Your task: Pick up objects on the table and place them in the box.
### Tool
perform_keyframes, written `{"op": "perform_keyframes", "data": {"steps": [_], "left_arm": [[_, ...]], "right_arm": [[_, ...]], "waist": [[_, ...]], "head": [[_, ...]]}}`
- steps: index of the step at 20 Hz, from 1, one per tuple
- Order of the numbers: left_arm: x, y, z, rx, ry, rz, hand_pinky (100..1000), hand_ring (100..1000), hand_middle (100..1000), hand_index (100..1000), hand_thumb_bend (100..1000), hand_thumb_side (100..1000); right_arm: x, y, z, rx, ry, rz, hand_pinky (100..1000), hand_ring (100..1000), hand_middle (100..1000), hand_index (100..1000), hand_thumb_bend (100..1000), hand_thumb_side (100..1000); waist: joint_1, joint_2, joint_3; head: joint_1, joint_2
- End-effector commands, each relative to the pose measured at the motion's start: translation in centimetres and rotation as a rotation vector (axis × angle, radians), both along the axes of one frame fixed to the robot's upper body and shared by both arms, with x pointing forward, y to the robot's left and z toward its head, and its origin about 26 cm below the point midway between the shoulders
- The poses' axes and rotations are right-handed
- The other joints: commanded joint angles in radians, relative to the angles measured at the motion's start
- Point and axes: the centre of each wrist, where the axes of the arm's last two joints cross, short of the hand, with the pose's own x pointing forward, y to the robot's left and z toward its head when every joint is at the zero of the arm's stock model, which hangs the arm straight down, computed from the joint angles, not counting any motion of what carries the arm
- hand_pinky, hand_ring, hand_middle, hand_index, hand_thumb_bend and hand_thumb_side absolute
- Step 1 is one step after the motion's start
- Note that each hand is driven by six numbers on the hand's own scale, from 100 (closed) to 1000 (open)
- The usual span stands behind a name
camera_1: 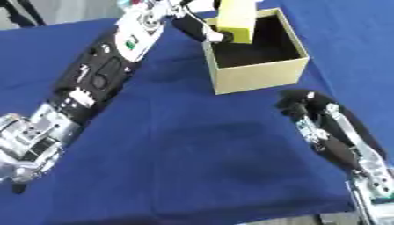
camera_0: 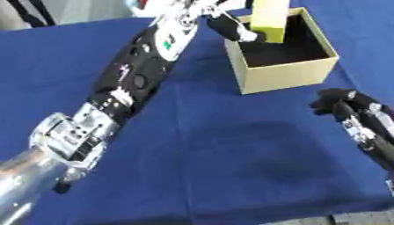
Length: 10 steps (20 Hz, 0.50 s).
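Stretched diagonally across a dark blue tablecloth (camera_0: 231, 145) from the lower left: the black-and-silver left arm (camera_0: 123, 92), reaching to the far side of the table. At its end, the left hand (camera_0: 231, 27), dark fingers (camera_1: 202, 30) curled round the lower part of a tall yellow rectangular block (camera_0: 269, 19) and pinching it above the far-left part of an open square cardboard box (camera_0: 281, 72). Block upright, its lower end above the box's rim, its upper end cut off by the top edge of both views. Not resting on the box's dark floor but hanging above.

Box pale tan outside, black within, standing on the cloth at the far right, apart from the right hand. Nothing made out inside.

Low on the right side, the right hand (camera_1: 296, 105), black, on a silver-and-black forearm (camera_1: 338, 140) entering from the lower right corner. Fingers bunched and curled inward at the tip, holding nothing, hovering over or lying on the cloth just beside the box's near front wall, not touching it.

Pale floor and dark legs of a stand visible past the table's far left edge.
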Motion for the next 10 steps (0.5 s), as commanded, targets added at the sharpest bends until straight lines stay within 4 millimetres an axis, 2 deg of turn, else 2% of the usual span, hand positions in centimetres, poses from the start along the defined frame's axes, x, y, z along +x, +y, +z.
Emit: {"op": "perform_keyframes", "data": {"steps": [1, 6, 7, 8, 10], "left_arm": [[0.3, 0.4, 1.1, 0.016, -0.048, 0.033, 821, 598, 395, 610, 607, 224], [0.6, 0.9, 0.3, 0.058, -0.038, 0.087, 829, 627, 509, 705, 628, 274], [0.6, 1.0, 0.2, 0.065, -0.034, 0.094, 829, 627, 509, 705, 628, 274], [0.7, 1.2, 0.1, 0.069, -0.031, 0.099, 844, 666, 605, 770, 659, 307], [0.7, 1.4, -0.1, 0.079, -0.022, 0.103, 877, 732, 742, 854, 714, 379]], "right_arm": [[0.0, 0.6, 0.7, -0.001, -0.021, 0.034, 723, 746, 636, 813, 100, 740], [0.0, 0.6, 0.7, -0.005, -0.02, 0.036, 723, 745, 635, 813, 100, 744], [0.0, 0.6, 0.7, -0.004, -0.019, 0.034, 723, 745, 635, 813, 100, 744], [0.0, 0.6, 0.7, -0.005, -0.018, 0.032, 723, 745, 635, 813, 100, 745], [0.0, 0.4, 0.6, -0.005, -0.014, 0.027, 723, 745, 635, 813, 100, 745]], "waist": [[-0.002, -0.01, -0.01], [0.009, -0.002, -0.021], [0.009, -0.002, -0.021], [0.01, -0.003, -0.02], [0.009, -0.005, -0.018]], "head": [[0.007, -0.017], [0.005, -0.016], [0.005, -0.015], [0.005, -0.013], [0.004, -0.01]]}}
